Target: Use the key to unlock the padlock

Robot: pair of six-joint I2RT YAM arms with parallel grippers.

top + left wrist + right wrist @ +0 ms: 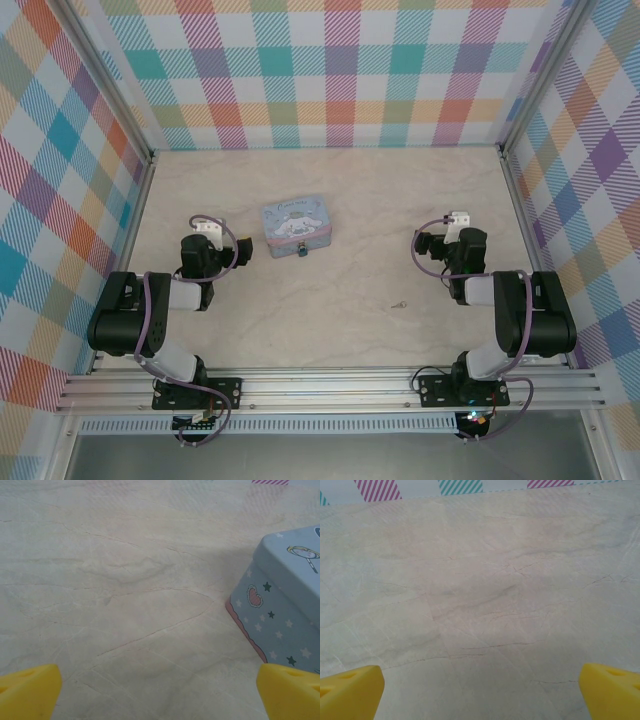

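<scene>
- Walls (330,70): pastel plaid panels on the far, left and right sides.
- Table (350,190): pale marbled top.
- Left gripper (160,695): yellow fingers spread wide, holding nothing, tips cut off at the bottom corners.
- Right gripper (480,695): likewise wide, over bare table.
- Tin (295,222): pale blue, left of centre; the left wrist view cuts it off at the right.
- Padlock (302,254): tiny, dark, at the tin's near edge; shackle indistinct.
- Key (398,303): silvery speck, right of centre, nearer, well apart from the padlock.
</scene>
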